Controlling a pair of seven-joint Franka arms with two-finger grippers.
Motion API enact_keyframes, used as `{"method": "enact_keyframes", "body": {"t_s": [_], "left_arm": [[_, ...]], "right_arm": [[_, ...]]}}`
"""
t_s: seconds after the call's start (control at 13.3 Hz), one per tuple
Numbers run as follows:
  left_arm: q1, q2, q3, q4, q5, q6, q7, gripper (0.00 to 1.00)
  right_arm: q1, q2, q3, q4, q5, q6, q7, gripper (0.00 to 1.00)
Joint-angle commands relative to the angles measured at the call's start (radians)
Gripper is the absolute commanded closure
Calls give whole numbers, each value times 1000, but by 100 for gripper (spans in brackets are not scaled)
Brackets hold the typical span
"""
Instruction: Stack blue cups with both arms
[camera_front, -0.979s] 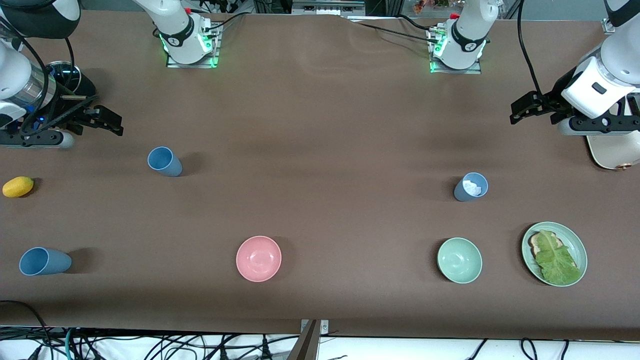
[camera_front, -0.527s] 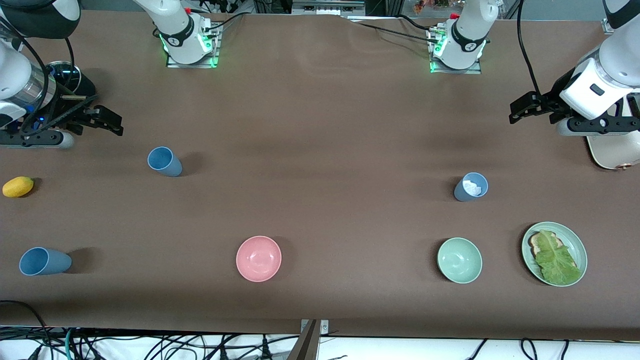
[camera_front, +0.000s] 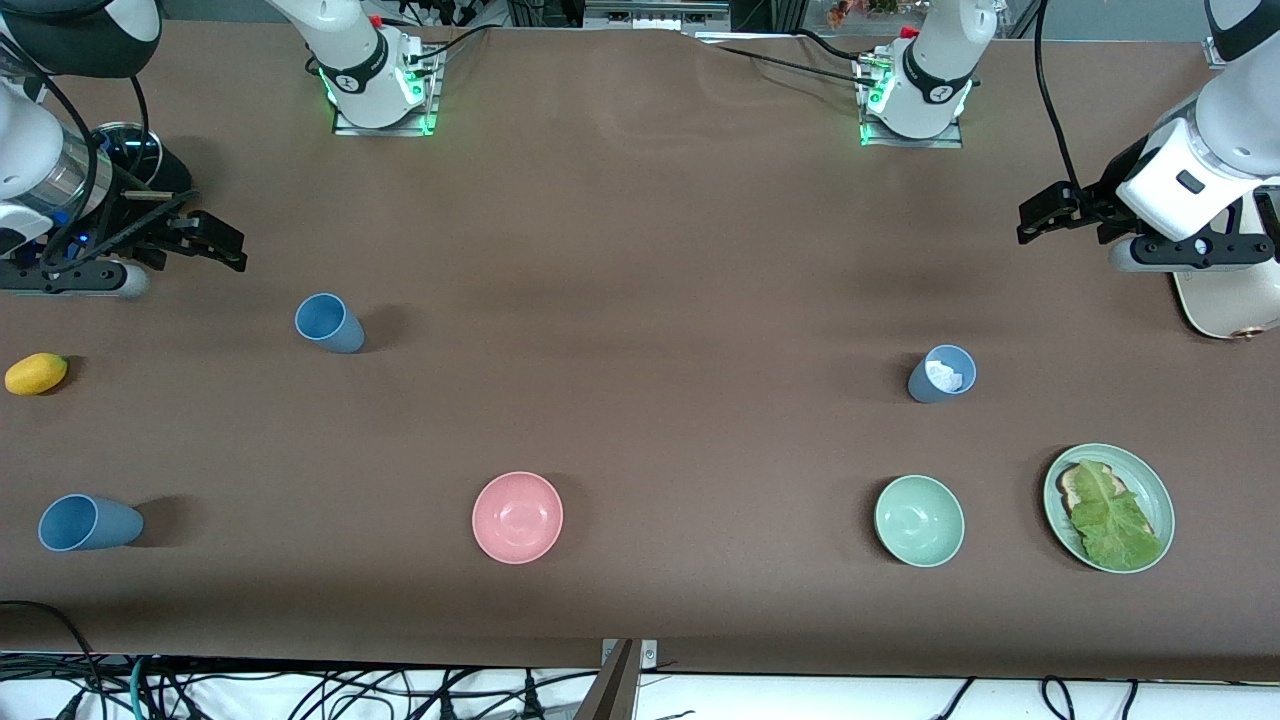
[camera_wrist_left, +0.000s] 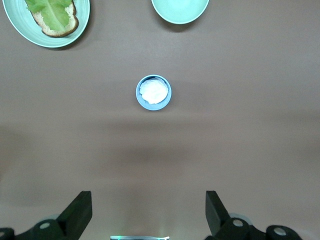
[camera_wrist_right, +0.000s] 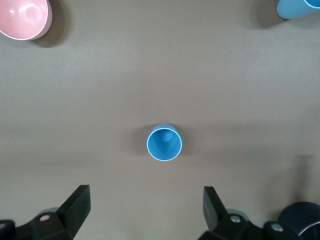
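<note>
1. Cups first: three small matte blue plastic tumblers stand upright on the brown table, none stacked. One blue cup (camera_front: 329, 323) is toward the right arm's end; a second blue cup (camera_front: 88, 523) is at the same end, nearer the front camera; the third blue cup (camera_front: 942, 374), with something white inside it, is toward the left arm's end.
2. Bowls number two: a round pink bowl (camera_front: 517, 517) near the table's middle and a round pale green bowl (camera_front: 919, 520), which is nearer the front camera than the third cup.
3. One pale green plate (camera_front: 1155, 483) carrying toast and a lettuce leaf sits just beside the green bowl, toward the left arm's end.
4. One small yellow lemon-like fruit (camera_front: 36, 373) lies farther out than the two cups at the right arm's end.
5. The left gripper (camera_wrist_left: 149, 212) hangs above bare table with its fingers spread wide and nothing held, well apart from the third cup.
6. The right gripper (camera_wrist_right: 147, 207) hangs likewise, wide apart and empty, above bare table near the first cup.
</note>
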Motion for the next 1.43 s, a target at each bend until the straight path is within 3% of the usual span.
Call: {"method": "enact_keyframes", "body": {"t_s": [0.0, 0.9, 1.13, 1.36], "left_arm": [[9, 14, 1, 26, -24, -25, 29, 0], [1, 14, 1, 20, -16, -25, 29, 0], [1, 53, 1, 17, -12, -7, 69, 0], [10, 111, 1, 20, -9, 59, 72, 0]], "right_arm": [[-8, 0, 5, 8, -14, -12, 7, 0], [-8, 2, 5, 7, -14, -15, 7, 0], [-7, 19, 7, 11, -17, -15, -10, 0], [0, 140, 8, 4, -16, -37, -24, 0]]}}
